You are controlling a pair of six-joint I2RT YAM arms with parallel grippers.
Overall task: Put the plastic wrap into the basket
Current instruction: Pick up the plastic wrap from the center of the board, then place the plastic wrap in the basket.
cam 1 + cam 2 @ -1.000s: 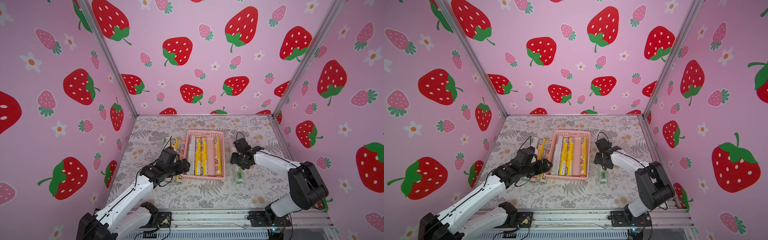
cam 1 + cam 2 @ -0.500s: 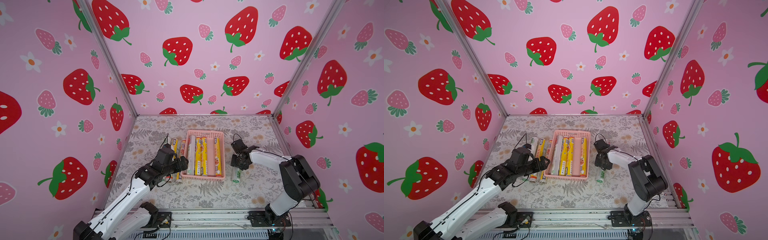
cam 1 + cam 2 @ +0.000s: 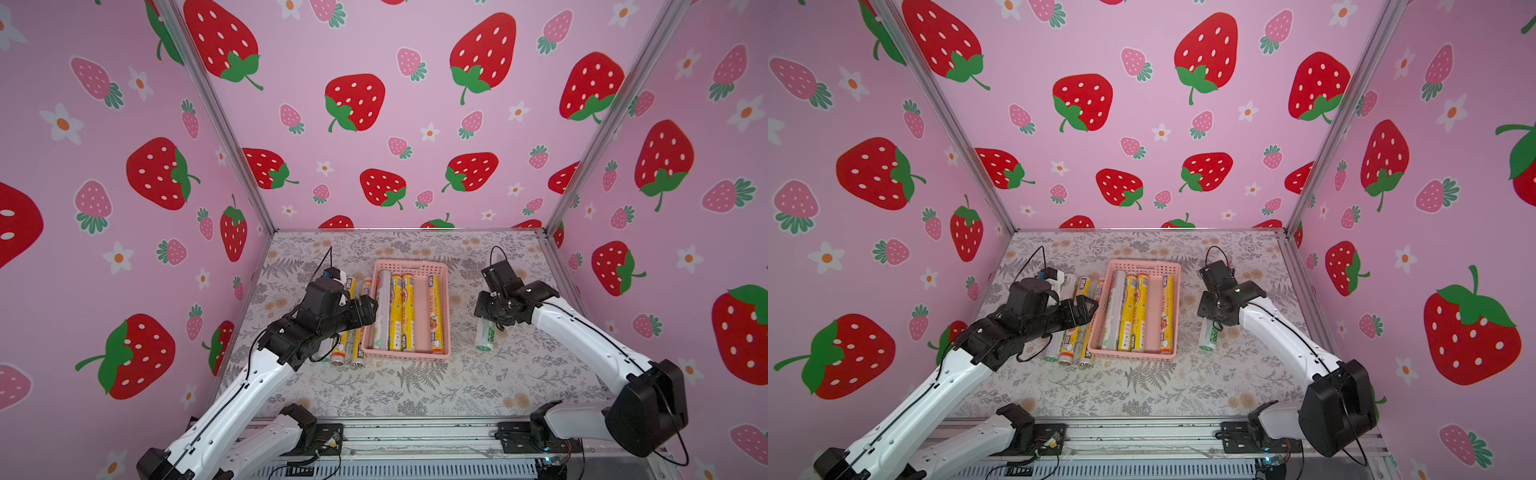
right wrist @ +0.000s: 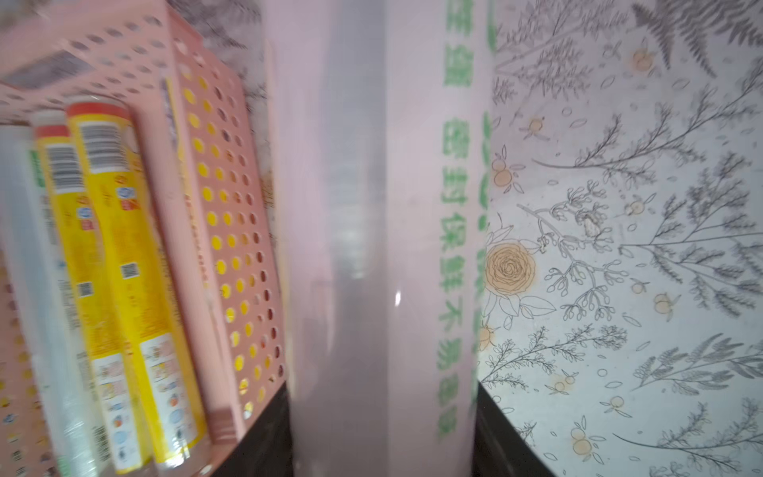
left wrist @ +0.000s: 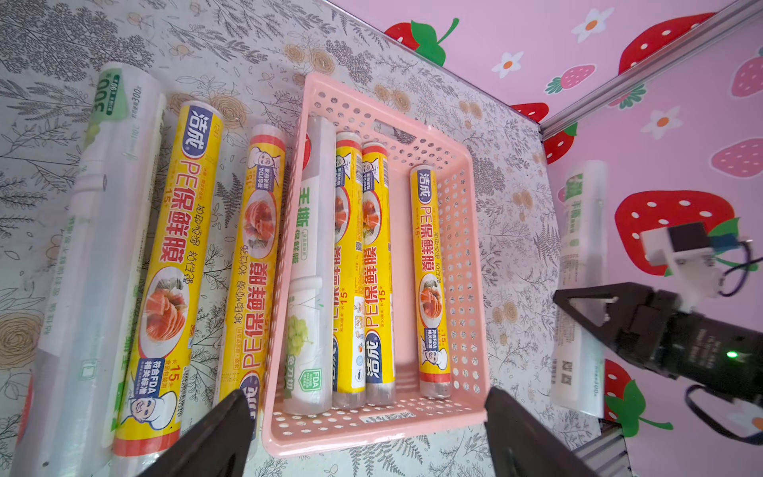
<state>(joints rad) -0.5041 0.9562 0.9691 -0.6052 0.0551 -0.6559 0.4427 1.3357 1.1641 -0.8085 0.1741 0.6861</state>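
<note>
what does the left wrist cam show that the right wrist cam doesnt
Left wrist only: three rolls on the mat beside the basket, the open left claw, the right claw from outside. Right wrist only: barcodes on the basket's yellow rolls. Both: the pink basket, the floral mat, the white green-print roll in the right claw.

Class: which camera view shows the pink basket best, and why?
The left wrist view: the basket shows whole, large and sharp, four rolls inside. Both top views show the basket whole but small. The right wrist view catches only part of the basket, blurred.
</note>
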